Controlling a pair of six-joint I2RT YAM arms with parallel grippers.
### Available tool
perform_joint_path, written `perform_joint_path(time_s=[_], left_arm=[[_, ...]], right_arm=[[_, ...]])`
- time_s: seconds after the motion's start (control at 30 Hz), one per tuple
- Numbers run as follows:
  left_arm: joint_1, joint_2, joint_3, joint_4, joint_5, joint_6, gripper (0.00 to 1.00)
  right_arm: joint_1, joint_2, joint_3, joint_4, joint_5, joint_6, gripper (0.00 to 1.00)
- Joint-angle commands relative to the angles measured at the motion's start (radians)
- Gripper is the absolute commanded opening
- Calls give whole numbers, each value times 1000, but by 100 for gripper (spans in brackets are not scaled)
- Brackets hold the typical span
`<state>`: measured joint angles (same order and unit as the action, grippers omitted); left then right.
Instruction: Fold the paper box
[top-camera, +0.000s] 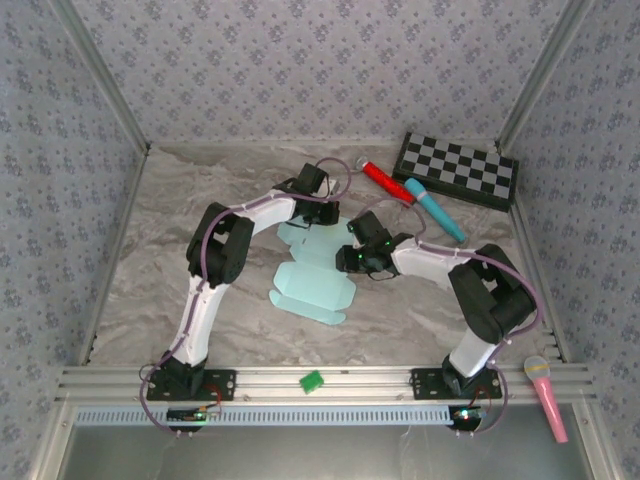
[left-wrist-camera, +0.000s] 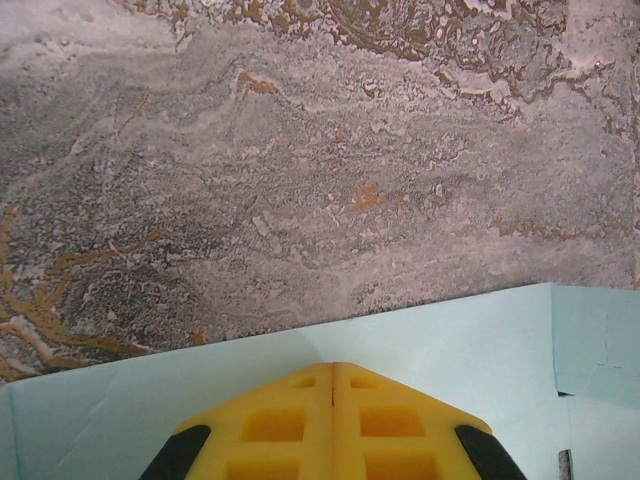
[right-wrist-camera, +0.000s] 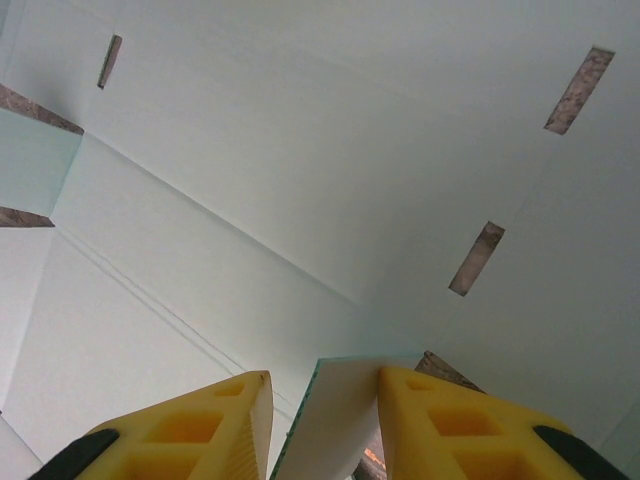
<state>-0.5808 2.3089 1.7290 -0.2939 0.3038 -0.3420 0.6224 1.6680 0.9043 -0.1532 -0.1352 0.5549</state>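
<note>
Mid-table, paper box (top-camera: 308, 288) lies flat, unfolded. Left gripper (left-wrist-camera: 333, 372) pressed together, apparently pinning it. Right gripper (right-wrist-camera: 325, 385) part-spread astride raised flap (right-wrist-camera: 335, 425): swing flap over along crease, hold sheet down.

We look down on a grey marbled counter (top-camera: 180, 260) veined with rust-brown. Near its middle the pale blue paper box (top-camera: 310, 290) lies spread open as a cut sheet. In the far right corner rests a checkerboard (top-camera: 458, 170). Just before it lie a red marker (top-camera: 385, 182) and a teal marker (top-camera: 435, 210), their ends nearly meeting.
</note>
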Motion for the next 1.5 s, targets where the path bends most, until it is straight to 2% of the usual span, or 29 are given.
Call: perform_joint_path(time_s=[0.0,0.1,0.13,0.37,0.53,0.63,0.73,0.9,0.97,1.2,1.47], left_arm=[[-8,27,7,-126,6,6,0],[-8,0,41,-145,23,10,0],[-8,-9,58,-155,29,15,3],[-25,-94,194,-264,35,65,38],[-34,-225,83,-252,-17,63,42],[-41,-339,-78,-210,-55,42,41],[-53,-447,-252,-168,-85,6,34],[-86,-576,-491,-115,-135,-72,5],[-91,-603,-580,-53,-127,-111,0],[-91,-605,-742,51,-132,-168,0],[-96,-571,-782,53,-173,-174,0]], right_arm=[[1,-33,18,-18,13,-30,35],[-4,-91,11,-50,40,-46,35],[-14,-108,10,-64,46,-51,35],[-120,-166,38,-118,13,-110,36],[-198,-131,112,-164,-48,-194,38],[-232,-67,204,-222,-84,-275,40],[-245,22,333,-306,-102,-365,40],[-248,184,514,-411,-88,-483,45],[-248,243,568,-431,-114,-531,47],[-250,449,786,-545,-154,-668,49],[-251,604,967,-655,-206,-732,54]])
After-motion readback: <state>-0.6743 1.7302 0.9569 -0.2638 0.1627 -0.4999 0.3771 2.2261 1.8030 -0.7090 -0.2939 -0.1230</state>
